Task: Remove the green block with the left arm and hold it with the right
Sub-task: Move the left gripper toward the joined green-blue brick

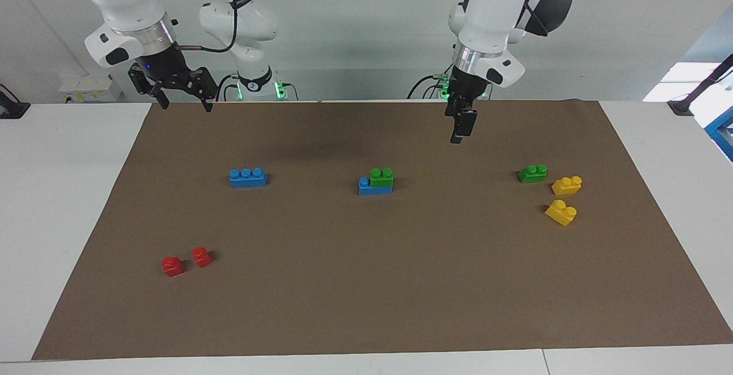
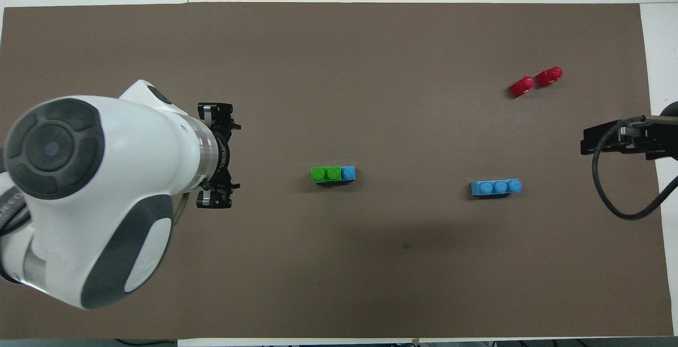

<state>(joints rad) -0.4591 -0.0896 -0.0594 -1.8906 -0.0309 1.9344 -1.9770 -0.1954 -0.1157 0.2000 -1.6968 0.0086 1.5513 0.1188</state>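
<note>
At the middle of the brown mat [image 1: 366,283], the green block [image 1: 381,176] sits pressed onto a blue brick [image 1: 366,187], covering the end of it that lies toward the left arm's end of the table and leaving one blue stud bare at the other end. In the overhead view the same pair shows as two green studs [image 2: 325,173] beside one blue stud.

The left gripper [image 1: 456,134] hangs in the air over bare mat, between the stacked pair and a second green brick [image 1: 532,173], and touches nothing. Its fingers point straight down; seen from above they stand wide apart [image 2: 214,159], with nothing between them.

The right gripper [image 1: 186,102] waits over the mat at the right arm's end of the table, fingers spread and empty.

A loose blue brick [image 1: 247,177] with three studs lies on the mat toward the right arm's end, level with the stacked pair. Two small red bricks [image 1: 186,261] lie just beside each other, farther from the robots than that blue brick. Toward the left arm's end, two yellow bricks [image 1: 564,198] lie near the second green brick.
</note>
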